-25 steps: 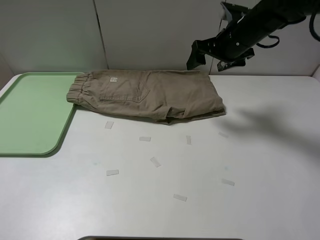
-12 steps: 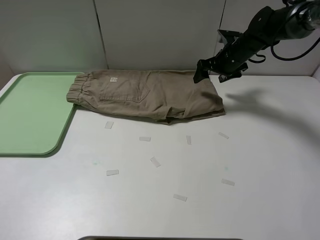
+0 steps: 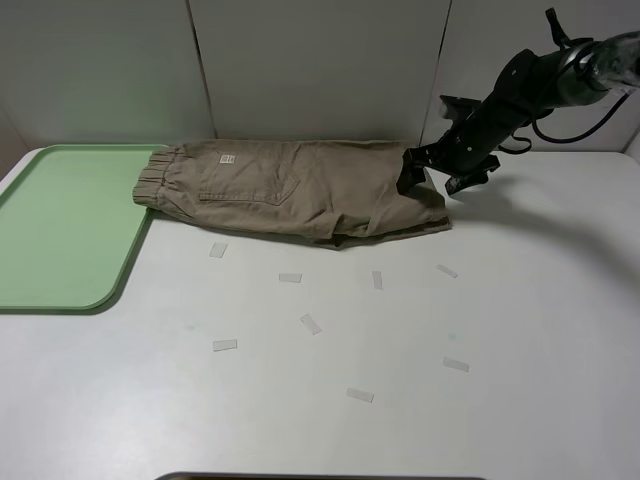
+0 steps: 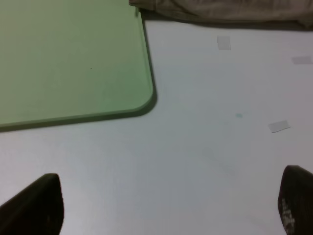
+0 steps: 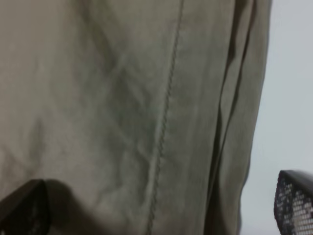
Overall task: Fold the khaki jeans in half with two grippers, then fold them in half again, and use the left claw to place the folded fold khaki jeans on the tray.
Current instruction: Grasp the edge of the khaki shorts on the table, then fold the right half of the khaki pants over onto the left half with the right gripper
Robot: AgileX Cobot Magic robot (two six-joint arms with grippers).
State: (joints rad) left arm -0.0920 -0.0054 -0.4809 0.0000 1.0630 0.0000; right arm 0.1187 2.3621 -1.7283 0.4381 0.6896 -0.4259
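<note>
The khaki jeans (image 3: 300, 188) lie folded once lengthwise at the back of the table, waistband at the left beside the tray (image 3: 60, 225), leg ends at the right. My right gripper (image 3: 430, 172) is open, low over the leg-end corner; its wrist view is filled with the khaki cloth (image 5: 132, 112), one fingertip (image 5: 22, 210) over the fabric and the other fingertip (image 5: 296, 203) over the bare table. My left gripper (image 4: 166, 215) is open and empty above bare table near the tray's corner (image 4: 73, 58); a strip of the jeans (image 4: 220, 10) shows beyond. The left arm is out of the exterior view.
Several small white tape strips (image 3: 310, 323) are scattered on the white table in front of the jeans. Grey wall panels (image 3: 300, 70) stand just behind the jeans and tray. A dark edge (image 3: 320, 477) shows at the table's front.
My right arm has come down and forward from high above the table's back right to the leg-end corner of the jeans. The jeans and tray have not moved.
</note>
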